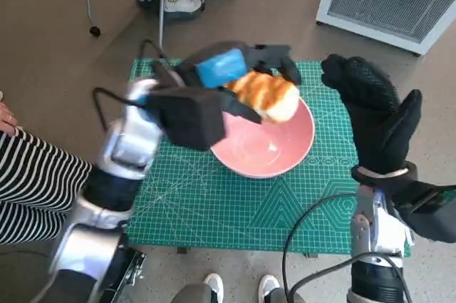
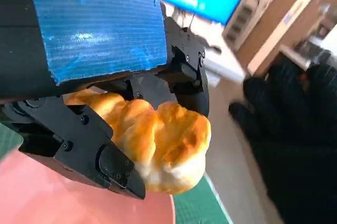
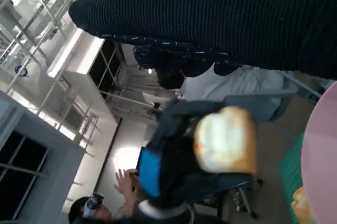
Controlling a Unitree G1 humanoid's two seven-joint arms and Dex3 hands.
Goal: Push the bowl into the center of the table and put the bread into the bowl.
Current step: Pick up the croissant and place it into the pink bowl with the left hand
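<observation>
A pink bowl [image 1: 267,147] sits near the middle of the green mat. My left hand [image 1: 231,68] grips a golden bread roll [image 1: 267,95] and holds it in the air over the bowl's far rim. In the left wrist view the bread [image 2: 158,142] is clamped between the black fingers [image 2: 100,155], with the pink bowl [image 2: 63,203] just beneath. My right hand [image 1: 374,107] hovers to the right of the bowl, gloved fingers spread, holding nothing. The right wrist view shows the bread [image 3: 226,139] in the left hand [image 3: 168,176] and a strip of the bowl's rim [image 3: 321,150].
The green cutting mat [image 1: 242,207] covers the small table. A person in striped clothing [image 1: 32,182] sits at the left, and feet [image 1: 239,289] show at the near edge. A grey grilled unit [image 1: 388,0] and chair legs [image 1: 92,3] stand on the floor beyond.
</observation>
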